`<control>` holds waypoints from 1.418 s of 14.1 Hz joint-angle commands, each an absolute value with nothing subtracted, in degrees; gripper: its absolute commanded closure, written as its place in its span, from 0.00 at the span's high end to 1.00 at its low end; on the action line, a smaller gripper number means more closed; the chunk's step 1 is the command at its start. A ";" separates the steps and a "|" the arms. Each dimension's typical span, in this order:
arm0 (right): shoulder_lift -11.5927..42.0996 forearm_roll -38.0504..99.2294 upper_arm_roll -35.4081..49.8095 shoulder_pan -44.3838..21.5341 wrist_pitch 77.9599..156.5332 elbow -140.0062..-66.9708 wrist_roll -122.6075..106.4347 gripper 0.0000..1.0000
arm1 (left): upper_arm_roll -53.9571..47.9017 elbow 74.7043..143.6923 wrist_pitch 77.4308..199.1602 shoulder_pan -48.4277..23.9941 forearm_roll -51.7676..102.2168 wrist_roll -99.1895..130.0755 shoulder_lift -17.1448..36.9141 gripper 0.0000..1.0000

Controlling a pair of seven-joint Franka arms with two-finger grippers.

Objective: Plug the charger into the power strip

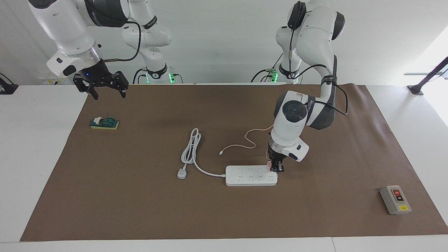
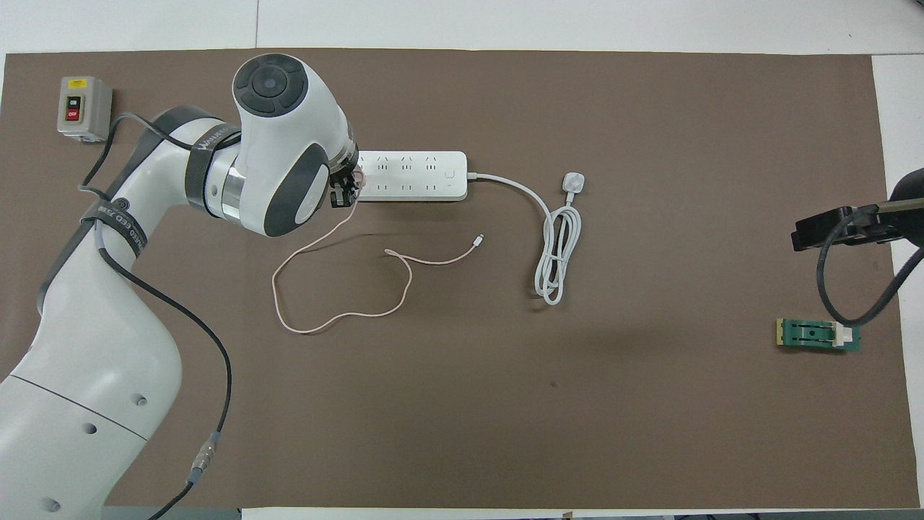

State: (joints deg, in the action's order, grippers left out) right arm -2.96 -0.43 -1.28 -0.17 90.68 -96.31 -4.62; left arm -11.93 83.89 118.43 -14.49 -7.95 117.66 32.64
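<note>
Left gripper clenched on the charger, pink cube pressed down at the power strip end under it, pink cable trailing toward the robots; right gripper waits with jaws spread, above the green block.
</note>
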 commanded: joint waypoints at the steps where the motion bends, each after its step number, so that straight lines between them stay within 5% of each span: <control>1: -3.60 0.35 -0.53 0.70 89.91 -96.50 -3.78 1.00 | -11.25 84.11 118.83 -15.21 -9.32 118.56 32.78 0.00; 20: -3.60 0.35 -0.53 0.70 89.91 -96.50 -3.78 1.00 | -11.25 85.69 118.56 -15.29 -9.32 116.54 32.61 0.00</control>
State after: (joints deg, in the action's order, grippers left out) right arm -2.96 -0.43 -1.28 -0.17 90.68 -96.31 -4.62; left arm -11.97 83.92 118.40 -14.81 -8.04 117.01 32.85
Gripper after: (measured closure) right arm 0.000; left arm 0.687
